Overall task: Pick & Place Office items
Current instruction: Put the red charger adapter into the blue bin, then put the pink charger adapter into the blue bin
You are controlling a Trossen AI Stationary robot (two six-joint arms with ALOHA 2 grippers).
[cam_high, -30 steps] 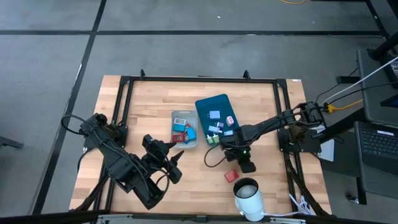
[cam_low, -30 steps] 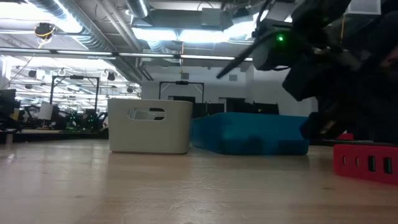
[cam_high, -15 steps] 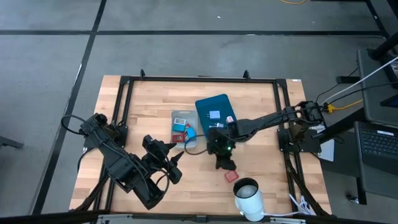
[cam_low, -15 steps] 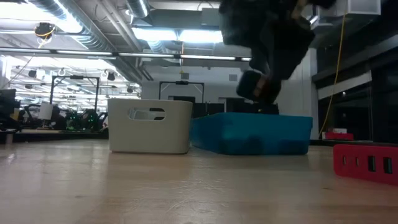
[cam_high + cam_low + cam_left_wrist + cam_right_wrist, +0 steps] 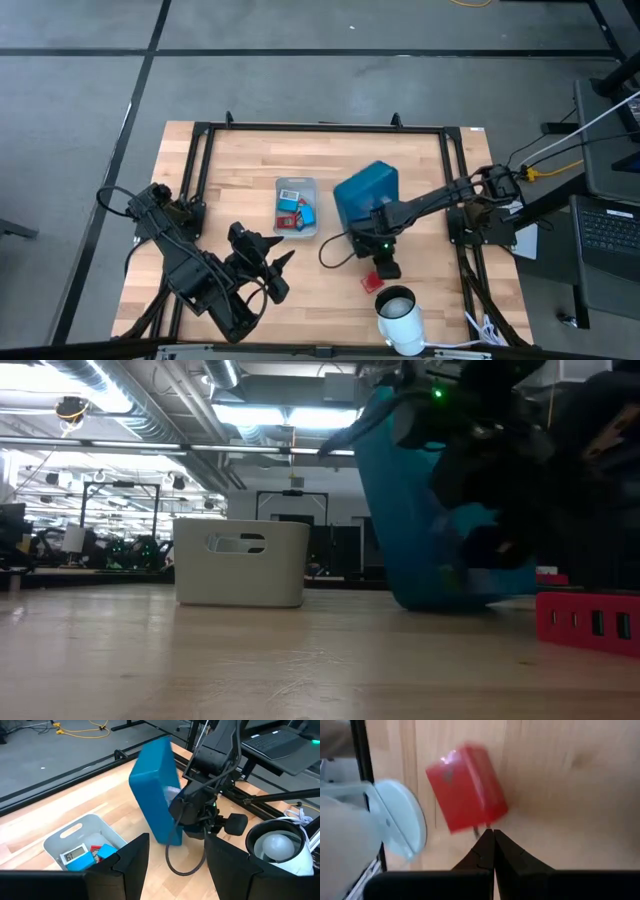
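Observation:
The large teal tray stands tipped up on one long edge, underside toward the table's left, open side against my right arm. A pale item shows inside it. Several small colourful office items lie in the grey bin. A red block lies on the table near the front. My right gripper is shut and points down just beside that block. My left gripper hangs open above the table's front left, with nothing between its fingers. My right gripper's shut fingertips stand right at the red block's lower corner, coming from above at a slant. I cannot tell whether they touch it. The block lies on the table.
A white cylinder stands at the front right, close to the red block. A black frame runs around the tabletop. A loop of black cable hangs from my right arm. Bare wood lies left of the grey bin.
The teal tray has been tipped from lying flat to standing on its right long edge, its left side raised. My right gripper, shut throughout, swung toward the table's left beside the tray, then came back right and near to the red block.

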